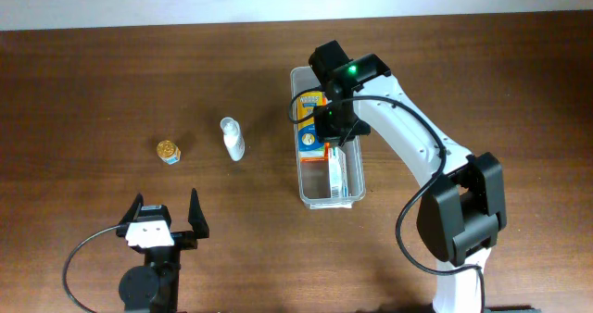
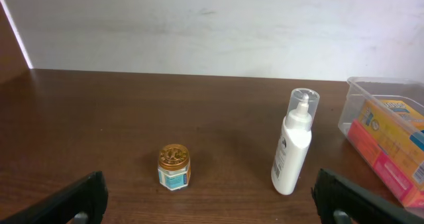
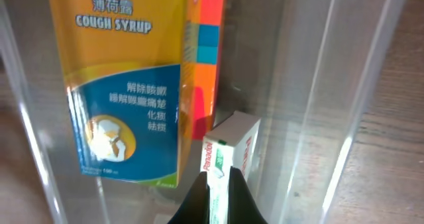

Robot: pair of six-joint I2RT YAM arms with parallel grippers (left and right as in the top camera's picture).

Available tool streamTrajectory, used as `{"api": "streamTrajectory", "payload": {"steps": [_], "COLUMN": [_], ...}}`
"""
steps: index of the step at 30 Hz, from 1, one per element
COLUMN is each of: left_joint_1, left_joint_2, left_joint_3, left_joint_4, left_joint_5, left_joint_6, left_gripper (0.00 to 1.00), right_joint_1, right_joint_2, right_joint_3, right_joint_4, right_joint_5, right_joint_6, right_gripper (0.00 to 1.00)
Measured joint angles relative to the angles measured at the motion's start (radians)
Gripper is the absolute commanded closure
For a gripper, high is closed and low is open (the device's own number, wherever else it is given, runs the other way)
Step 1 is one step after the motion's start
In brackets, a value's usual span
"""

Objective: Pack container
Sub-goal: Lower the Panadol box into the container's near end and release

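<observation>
Three boxes were pictured inside the container (image 1: pixel 299 169), the long clear bin set right of centre on the table (image 1: pixel 93 91), its length running away from the robot. A cough syrup box (image 3: pixel 126 85) was laid along one long wall, and a small white box (image 3: pixel 228 144) was lodged just beside it, towards the other wall. The right claw (image 3: pixel 217 196) was lowered into the bin, its fingers shut and empty over the end of that white box. Well apart to the left, a white bottle (image 2: pixel 291 151) was stood upright and a small gold-lidded jar (image 2: pixel 173 168) was set beyond it, both not yet packed. The left claw (image 1: pixel 167 219) was held at the table's near edge, fingers spread wide and empty. Trouble could be expected if the white box were left tilted: it might be wedged against the syrup box, and room needed for the bottle could be lost.
</observation>
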Motion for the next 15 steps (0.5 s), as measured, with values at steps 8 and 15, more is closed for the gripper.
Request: {"api": "streamTrajectory", "payload": {"steps": [8,15], "left_joint_1": [0.0,0.0], "left_joint_2": [0.0,0.0], "left_joint_3": [0.0,0.0], "left_joint_4": [0.0,0.0], "left_joint_5": [0.0,0.0], "left_joint_6": [0.0,0.0], "left_gripper": [0.01,0.01], "right_joint_1": [0.0,0.0], "right_joint_2": [0.0,0.0], "right_joint_3": [-0.018,-0.066], "right_joint_4": [-0.026,-0.037], "right_joint_5": [-0.03,-0.043], "right_joint_6": [0.0,-0.001], "right_gripper": [0.96,0.96]}}
